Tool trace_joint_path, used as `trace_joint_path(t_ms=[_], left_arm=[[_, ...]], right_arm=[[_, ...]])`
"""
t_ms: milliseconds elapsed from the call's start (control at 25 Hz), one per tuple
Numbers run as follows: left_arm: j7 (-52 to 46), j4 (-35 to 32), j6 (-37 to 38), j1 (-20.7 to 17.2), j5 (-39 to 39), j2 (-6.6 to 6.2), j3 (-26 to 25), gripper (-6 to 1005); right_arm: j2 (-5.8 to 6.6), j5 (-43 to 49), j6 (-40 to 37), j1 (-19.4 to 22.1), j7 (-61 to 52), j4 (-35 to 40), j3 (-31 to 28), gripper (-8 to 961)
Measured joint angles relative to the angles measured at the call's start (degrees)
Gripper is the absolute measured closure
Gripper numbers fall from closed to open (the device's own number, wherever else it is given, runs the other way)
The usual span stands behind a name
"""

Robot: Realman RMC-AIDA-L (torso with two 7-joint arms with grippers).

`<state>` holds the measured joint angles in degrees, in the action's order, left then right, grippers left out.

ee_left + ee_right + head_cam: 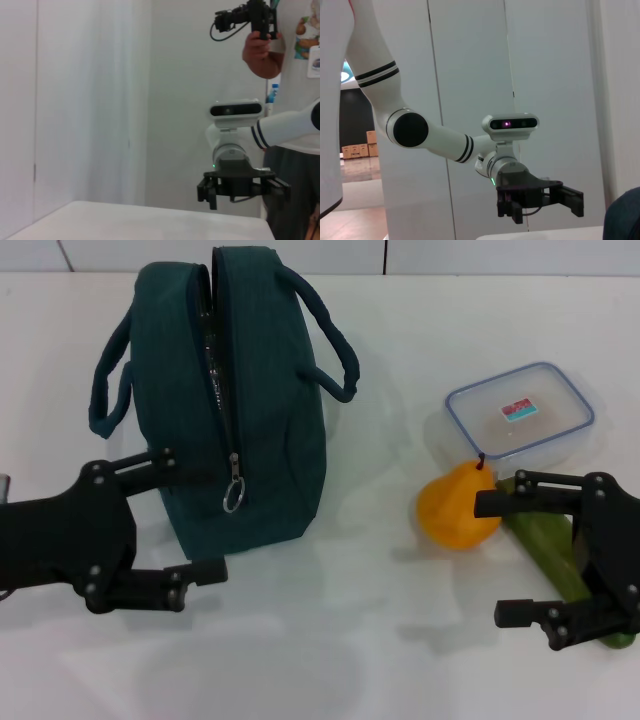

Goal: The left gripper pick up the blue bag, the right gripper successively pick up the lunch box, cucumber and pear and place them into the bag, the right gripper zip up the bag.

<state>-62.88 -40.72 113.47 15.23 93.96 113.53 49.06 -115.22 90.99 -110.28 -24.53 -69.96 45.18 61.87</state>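
lying cucumber (560, 560) slanting beside pear (458, 508)

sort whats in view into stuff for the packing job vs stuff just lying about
For the job: blue bag, lunch box, pear, cucumber, left gripper beside the bag, right gripper near the pear and over the cucumber, both open.

Just about: the white table; a person's hand holding a camera in the left wrist view.

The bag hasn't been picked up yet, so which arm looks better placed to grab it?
Left. The left gripper is open right beside the bag, while the right gripper sits across the table by the pear.
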Motion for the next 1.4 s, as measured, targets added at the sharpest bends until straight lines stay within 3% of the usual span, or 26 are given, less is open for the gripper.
trace_joint_path(t_ms=[440, 560, 640, 800, 960, 1160, 1280, 1400], left_arm=[[0.2, 0.2, -0.1, -0.1, 0.7, 0.02, -1.6, 112], [-0.3, 0.2, -0.1, -0.2, 0.7, -0.04, -5.7, 111], [-2.3, 0.2, -0.5, 0.0, 0.7, 0.0, -11.4, 111], [-12.4, -1.0, -6.6, 1.6, 0.8, -0.16, -20.5, 111], [-22.9, -1.6, -15.4, 4.1, 1.4, -1.23, -21.3, 112], [-34.5, -4.9, -20.7, 5.9, 4.0, -1.6, -21.1, 112], [-43.0, -8.4, -21.0, 6.4, 6.8, -1.04, -20.9, 111], [-50.8, -13.0, -21.0, 6.7, 10.6, 0.54, -20.9, 111]], right_arm=[[0.0, 0.1, 0.8, -0.6, 0.0, -0.1, 0.3, 81], [0.06, 0.1, 0.8, -0.6, 0.0, -0.3, 0.2, 81], [0.06, 0.1, 1.0, -0.7, 0.0, -0.4, 0.1, 81], [0.09, 0.1, 1.4, -0.7, 0.0, -0.5, 0.1, 81], [0.09, 0.1, 1.7, -0.2, 0.3, -0.6, 0.0, 80], [0.03, 0.1, 3.1, -0.1, 0.5, -0.9, 0.4, 80], [0.01, 0.1, 3.4, 0.1, 0.5, -1.4, 0.2, 80], [0.0, 0.1, 3.6, 0.5, 0.7, -1.5, 0.0, 80]])
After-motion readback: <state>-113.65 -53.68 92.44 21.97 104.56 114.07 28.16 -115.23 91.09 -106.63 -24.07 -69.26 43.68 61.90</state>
